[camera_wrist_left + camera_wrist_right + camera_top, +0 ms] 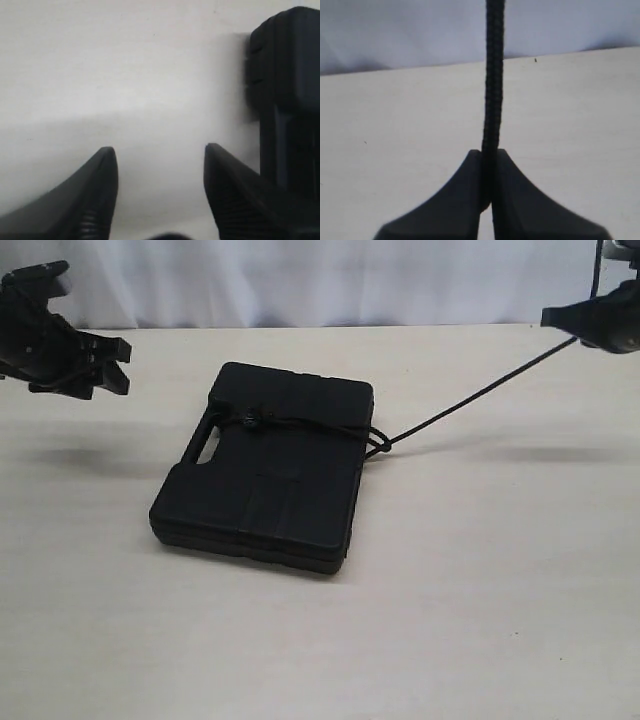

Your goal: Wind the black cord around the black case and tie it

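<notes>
Left claw [117,365] sits in the upper left of the frame, raised off the desk [450,630], jaws part open and holding nothing. It is well apart from the case [265,465]. In the left wrist view the claw [159,150] has bare desk [125,75] between its two fingers, and an end of the case [290,65] shows just past one finger.

Right claw [560,317] is in the upper right of the frame, also raised, and pinched tight on the cord [480,395]. The right wrist view shows the claw [487,155] with the braided cord [493,75] clamped between the tips.

The cord runs taut in a straight line from the right claw down-left to the case's right edge, clear of the desk. It has a small loop [378,440] at that edge, then crosses the lid to a knot [250,422] near the handle cut-out.

The case lies flat on the desk, a little left of the frame's centre, handle side facing left. A white curtain [300,280] runs along the top behind the desk.
</notes>
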`<state>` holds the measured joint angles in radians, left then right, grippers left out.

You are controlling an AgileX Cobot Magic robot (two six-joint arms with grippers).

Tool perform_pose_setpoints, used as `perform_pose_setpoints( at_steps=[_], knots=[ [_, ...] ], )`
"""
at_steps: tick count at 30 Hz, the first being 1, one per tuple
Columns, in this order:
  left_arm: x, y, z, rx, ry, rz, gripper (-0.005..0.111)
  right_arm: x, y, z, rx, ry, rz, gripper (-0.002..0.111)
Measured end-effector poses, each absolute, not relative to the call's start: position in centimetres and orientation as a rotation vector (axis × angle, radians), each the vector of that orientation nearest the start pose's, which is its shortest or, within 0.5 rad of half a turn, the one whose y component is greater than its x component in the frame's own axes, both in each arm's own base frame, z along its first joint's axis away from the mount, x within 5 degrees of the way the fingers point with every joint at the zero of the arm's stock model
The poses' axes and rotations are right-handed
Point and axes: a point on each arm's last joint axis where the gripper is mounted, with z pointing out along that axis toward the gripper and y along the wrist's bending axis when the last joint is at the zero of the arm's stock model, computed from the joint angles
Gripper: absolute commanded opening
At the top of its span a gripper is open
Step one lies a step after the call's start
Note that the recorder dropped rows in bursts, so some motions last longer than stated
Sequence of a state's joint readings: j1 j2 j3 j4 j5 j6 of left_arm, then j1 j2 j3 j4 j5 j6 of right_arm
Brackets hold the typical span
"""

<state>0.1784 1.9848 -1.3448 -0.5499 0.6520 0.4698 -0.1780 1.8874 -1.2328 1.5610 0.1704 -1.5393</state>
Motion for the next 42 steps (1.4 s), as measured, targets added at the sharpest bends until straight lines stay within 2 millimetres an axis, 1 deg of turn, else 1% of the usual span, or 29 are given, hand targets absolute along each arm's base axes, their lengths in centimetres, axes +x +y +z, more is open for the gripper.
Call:
perform_pose_setpoints(
  at_steps=[2, 4, 5, 8, 9, 10, 11, 13, 15, 18, 20, 21, 22, 25, 28, 31, 33, 35, 37, 40, 42],
  knots=[
    [40.7, 4.8, 17.4, -0.118, 2.671, -0.363, 0.050, 42.2, -5.7, 21.9, 0.137, 2.114, 0.147, 0.006],
    [40.4, 5.3, 17.3, -0.120, 2.696, -0.361, 0.046, 42.2, -5.6, 21.9, 0.159, 2.113, 0.184, 0.013],
    [40.3, 5.6, 17.2, -0.120, 2.708, -0.358, 0.040, 42.1, -5.5, 21.8, 0.173, 2.119, 0.194, 0.018],
    [39.7, 5.7, 17.2, -0.091, 2.764, -0.355, 0.014, 41.6, -5.5, 21.1, 0.205, 2.168, 0.213, 0.035],
    [39.4, 5.7, 17.5, -0.089, 2.784, -0.350, 0.006, 41.4, -5.5, 20.7, 0.219, 2.195, 0.233, 0.040],
    [39.2, 5.8, 17.7, -0.092, 2.798, -0.342, 0.000, 41.2, -5.6, 20.5, 0.229, 2.226, 0.258, 0.043],
    [39.0, 5.8, 18.1, -0.097, 2.807, -0.335, 0.000, 40.9, -5.8, 20.4, 0.235, 2.260, 0.289, 0.045],
    [38.4, 5.8, 19.3, -0.083, 2.819, -0.306, 0.000, 40.4, -6.2, 20.3, 0.230, 2.365, 0.337, 0.041],
    [37.7, 5.7, 20.7, -0.091, 2.823, -0.306, 0.000, 39.7, -6.5, 20.3, 0.200, 2.516, 0.334, 0.028],
    [36.6, 5.0, 22.4, -0.079, 2.853, -0.344, 0.000, 38.4, -6.7, 20.5, 0.171, 2.739, 0.250, 0.004],
    [35.8, 4.0, 23.6, -0.035, 2.882, -0.345, 0.000, 37.4, -6.2, 20.8, 0.105, 2.867, 0.190, 0.004],
    [35.3, 3.2, 24.1, 0.013, 2.916, -0.323, 0.000, 36.7, -5.5, 21.1, 0.046, 2.933, 0.152, 0.004],
    [34.9, 2.7, 24.6, 0.031, 2.935, -0.299, 0.000, 36.3, -4.9, 21.5, 0.007, 2.961, 0.127, 0.004],
    [33.5, 0.8, 26.0, 0.111, 2.984, -0.152, 0.000, 34.9, -2.1, 23.3, -0.136, 2.986, 0.032, 0.004],
    [31.5, -0.9, 27.2, 0.178, 2.962, -0.039, 0.000, 33.1, 0.2, 25.1, -0.222, 2.950, -0.065, 0.004],
    [29.0, -1.8, 28.3, 0.211, 2.907, -0.020, 0.000, 31.0, 1.4, 26.8, -0.237, 2.902, -0.114, 0.004],
    [27.0, -1.9, 29.3, 0.211, 2.856, -0.021, 0.000, 29.4, 1.6, 28.1, -0.205, 2.863, -0.120, 0.004],
    [25.2, -1.8, 30.3, 0.204, 2.794, -0.021, 0.000, 27.9, 1.5, 29.2, -0.171, 2.829, -0.125, 0.006],
    [23.5, -1.7, 30.9, 0.197, 2.744, -0.019, 0.000, 26.6, 1.2, 30.1, -0.135, 2.781, -0.149, 0.013],
    [21.2, -1.6, 31.6, 0.196, 2.680, -0.019, 0.000, 24.7, 0.4, 30.7, -0.089, 2.746, -0.226, 0.034],
    [20.2, -1.5, 31.7, 0.194, 2.660, -0.019, 0.000, 23.9, 0.1, 30.7, -0.065, 2.733, -0.267, 0.047]
  ],
)
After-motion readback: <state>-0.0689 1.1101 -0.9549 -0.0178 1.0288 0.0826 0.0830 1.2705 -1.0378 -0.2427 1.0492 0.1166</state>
